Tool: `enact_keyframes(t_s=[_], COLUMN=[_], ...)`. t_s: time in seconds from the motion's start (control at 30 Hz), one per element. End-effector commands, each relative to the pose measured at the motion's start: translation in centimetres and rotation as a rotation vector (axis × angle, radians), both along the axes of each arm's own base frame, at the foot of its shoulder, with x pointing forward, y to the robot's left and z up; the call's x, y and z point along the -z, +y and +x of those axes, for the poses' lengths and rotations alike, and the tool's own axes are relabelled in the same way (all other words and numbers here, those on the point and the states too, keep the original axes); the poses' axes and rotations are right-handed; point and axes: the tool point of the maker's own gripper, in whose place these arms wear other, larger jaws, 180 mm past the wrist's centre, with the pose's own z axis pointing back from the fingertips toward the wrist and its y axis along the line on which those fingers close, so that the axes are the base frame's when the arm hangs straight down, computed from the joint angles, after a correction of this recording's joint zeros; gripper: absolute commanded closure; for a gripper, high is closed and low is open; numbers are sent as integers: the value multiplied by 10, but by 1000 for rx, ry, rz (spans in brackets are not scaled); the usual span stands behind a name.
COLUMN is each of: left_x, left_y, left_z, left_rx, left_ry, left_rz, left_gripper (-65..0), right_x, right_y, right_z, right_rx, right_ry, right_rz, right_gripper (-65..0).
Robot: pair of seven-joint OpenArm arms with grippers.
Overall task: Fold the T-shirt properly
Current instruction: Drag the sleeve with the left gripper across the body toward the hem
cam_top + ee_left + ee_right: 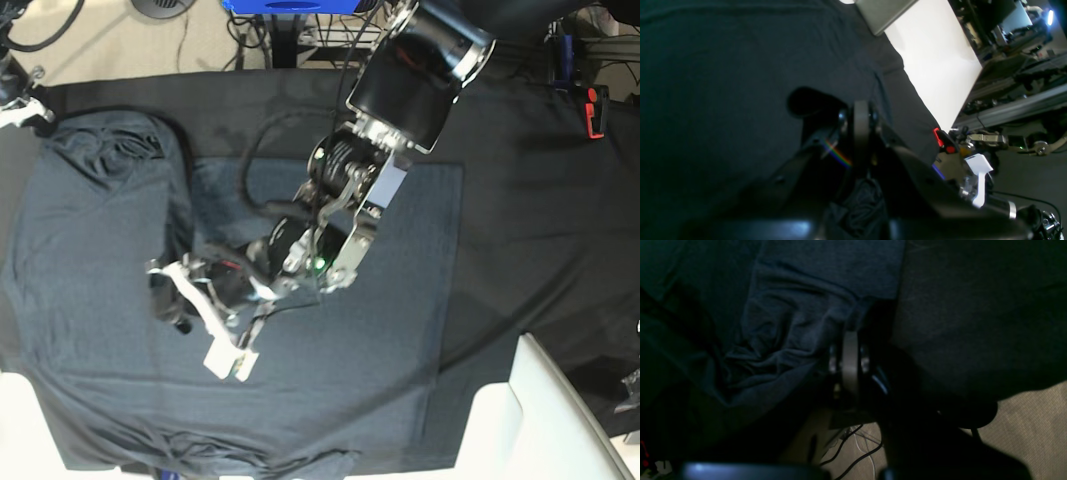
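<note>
Black-clothed bench [520,150] carried the dark slate-grey long-sleeved knit T-shirt [100,300], spread over its left and centre. Left hand [810,103] was together over mid-shirt; I cannot tell what it was doing there. Right hand [867,320] sat by the bunched far-left corner; it was shut.

This is a robotics lab or workshop, not a home; a tabletop [520,130] draped in black cloth carries the work, with white panels [545,425] at its near corners; loose black cables [250,30] trail over the pale floor beyond its far edge, beside a blue frame [290,5]; the left wrist view looks past the cloth's edge to aluminium rails [1013,106], metal fittings, a red clamp [942,140] and cluttered equipment lit by a bright lamp [1049,16]; the right wrist view shows more cables [853,446] hanging over beige carpet [1023,430]; a large black robot arm [420,70] with exposed wiring reaches over the tabletop.
</note>
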Motion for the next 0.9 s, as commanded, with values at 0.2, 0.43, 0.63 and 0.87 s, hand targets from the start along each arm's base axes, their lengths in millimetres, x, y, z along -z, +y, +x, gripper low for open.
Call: enact_keyframes(t_s=[0.2, 0.43, 0.63, 0.87], left_x=[-51, -67, -73, -80], left_y=[-8, -9, -20, -38], left_z=[27, 45, 60, 63], left_rx=[2, 1, -18, 11], left_ry=[-124, -159, -90, -165], left_rz=[-56, -55, -179, -155], left_gripper=[0, 0, 0, 0], right_x=[-10, -3, 6, 6], right_y=[-8, 3, 14, 19], right_z=[8, 0, -16, -15], right_rx=[-2, 9, 40, 49], right_ry=[-39, -25, -3, -12], right_rz=[-21, 5, 36, 50], right_gripper=[-261, -264, -264, -264])
